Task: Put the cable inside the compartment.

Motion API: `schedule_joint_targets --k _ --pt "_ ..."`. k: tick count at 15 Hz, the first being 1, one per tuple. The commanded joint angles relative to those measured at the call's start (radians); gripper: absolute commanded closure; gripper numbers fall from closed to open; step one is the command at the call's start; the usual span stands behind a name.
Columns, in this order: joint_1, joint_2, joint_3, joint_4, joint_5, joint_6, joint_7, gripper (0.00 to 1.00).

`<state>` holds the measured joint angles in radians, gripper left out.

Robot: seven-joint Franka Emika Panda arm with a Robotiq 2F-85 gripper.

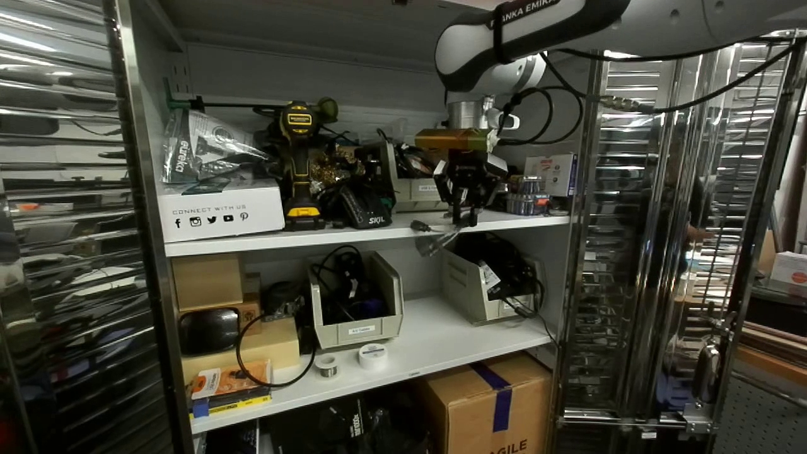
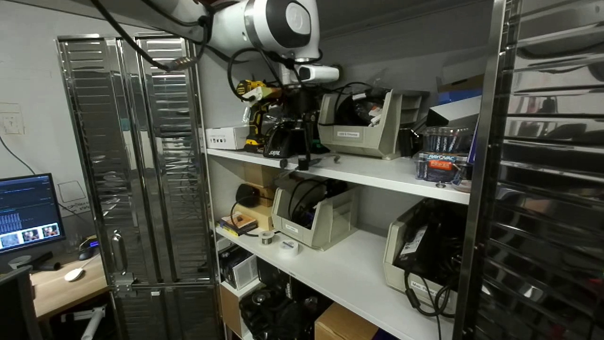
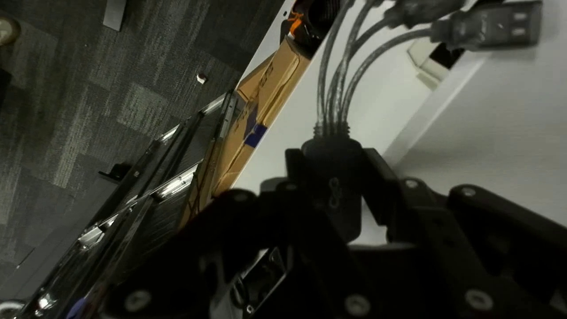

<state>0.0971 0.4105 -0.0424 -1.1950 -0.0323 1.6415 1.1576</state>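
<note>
While gripper [image 3: 334, 170] clamps cable [image 3: 333, 148] | one plug [image 3: 427, 9] is cut off (wrist view, top edge)

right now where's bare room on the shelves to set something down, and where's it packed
Bare: the middle shelf between the A/V bin and the heaped bin; also a narrower front strip of the upper shelf, between the held cable and the batteries. Crowded: the upper shelf around the drill and white box, and the middle shelf's end with the tan boxes.
</note>
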Motion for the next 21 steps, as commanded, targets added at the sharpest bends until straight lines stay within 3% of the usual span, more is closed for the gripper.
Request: schedule_joint_targets --k 1,4,8,14,18,21 --pt "0.025 -0.180 0.017 -0.245 -0.025 0.074 -0.053 0.81" --pt "0.040 -0.287 0.017 -0.392 -0.058 0.158 -0.031 0.81" --pt "0.031 -0.433 0.038 -0.594 -0.148 0.402 0.007 0.80" --pt "-0.010 -0.648 0.101 -0.905 -0.395 0.727 0.112 0.82" --pt "-0.085 -0.666 0.165 -0.924 -0.592 0.873 0.216 0.82" --pt "-0.145 -0.602 0.195 -0.830 -0.745 0.955 0.342 0.82"
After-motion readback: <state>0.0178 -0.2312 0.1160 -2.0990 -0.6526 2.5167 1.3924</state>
